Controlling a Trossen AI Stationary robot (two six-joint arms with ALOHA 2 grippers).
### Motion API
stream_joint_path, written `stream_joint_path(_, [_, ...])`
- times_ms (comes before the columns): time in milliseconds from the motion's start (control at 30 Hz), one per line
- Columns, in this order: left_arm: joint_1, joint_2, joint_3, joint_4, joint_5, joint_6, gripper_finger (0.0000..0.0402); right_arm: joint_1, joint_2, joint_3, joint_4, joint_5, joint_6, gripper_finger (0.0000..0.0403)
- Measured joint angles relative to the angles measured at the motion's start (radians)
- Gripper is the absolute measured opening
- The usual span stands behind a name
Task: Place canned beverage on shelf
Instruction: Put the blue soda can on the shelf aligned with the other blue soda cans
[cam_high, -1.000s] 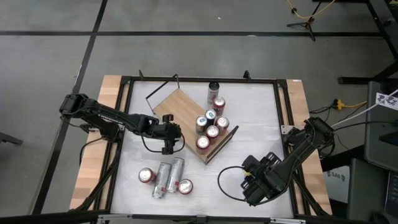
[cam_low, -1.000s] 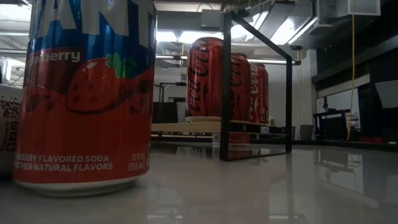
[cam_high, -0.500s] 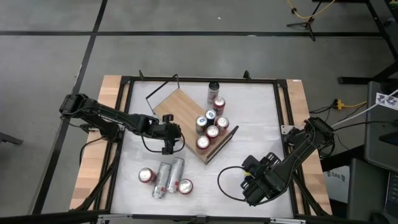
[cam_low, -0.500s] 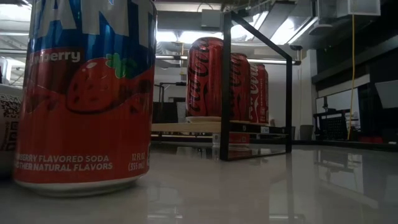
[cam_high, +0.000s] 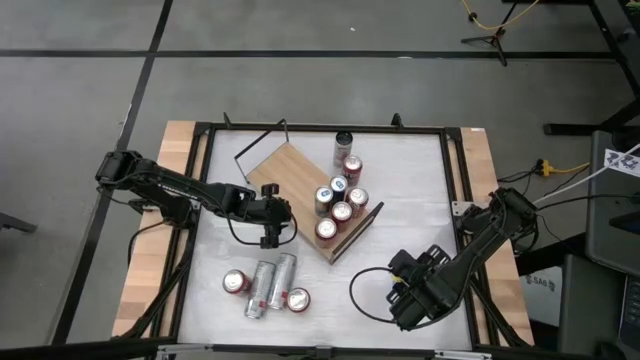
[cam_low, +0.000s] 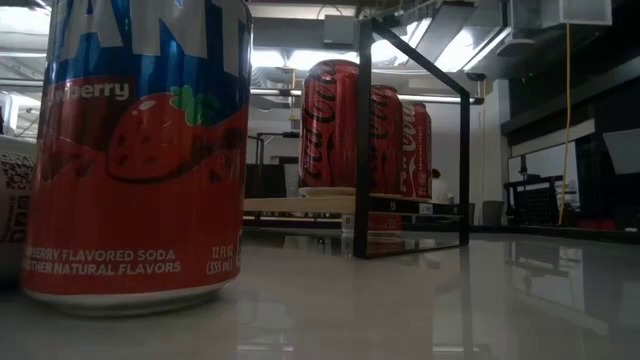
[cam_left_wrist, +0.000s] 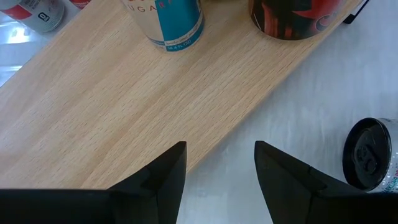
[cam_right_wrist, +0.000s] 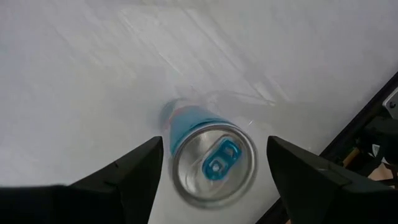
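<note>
The shelf (cam_high: 290, 180), a light wooden board with black wire rails, lies slantwise mid-table. Several cans (cam_high: 337, 205) stand on its right half. My left gripper (cam_high: 272, 228) hangs open over the board's near edge (cam_left_wrist: 205, 155), with nothing between its fingers. My right gripper (cam_high: 405, 300) is open at the near right. It points down over an upright can with a blue tab (cam_right_wrist: 213, 163), which stands on the white tabletop below and between the fingers, untouched. The high view hides this can under the gripper. The low view shows red cans (cam_low: 340, 125) on the shelf.
More cans (cam_high: 265, 285), some lying and some upright, sit at the near left. Two others (cam_high: 345, 152) stand off the board at the far side. A big strawberry soda can (cam_low: 135, 150) fills the low view's left. Another can (cam_left_wrist: 370, 152) rests beside the board.
</note>
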Motion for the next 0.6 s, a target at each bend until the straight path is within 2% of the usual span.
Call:
stream_joint_path(133, [0.0, 0.0, 0.0, 0.0, 0.0, 0.002, 0.0181, 0.0, -0.001, -0.076, 0.065, -0.074, -0.04, 0.0278])
stream_joint_path(600, [0.0, 0.0, 0.0, 0.0, 0.0, 0.001, 0.0181, 0.0, -0.003, -0.102, 0.102, -0.053, -0.05, 0.0278])
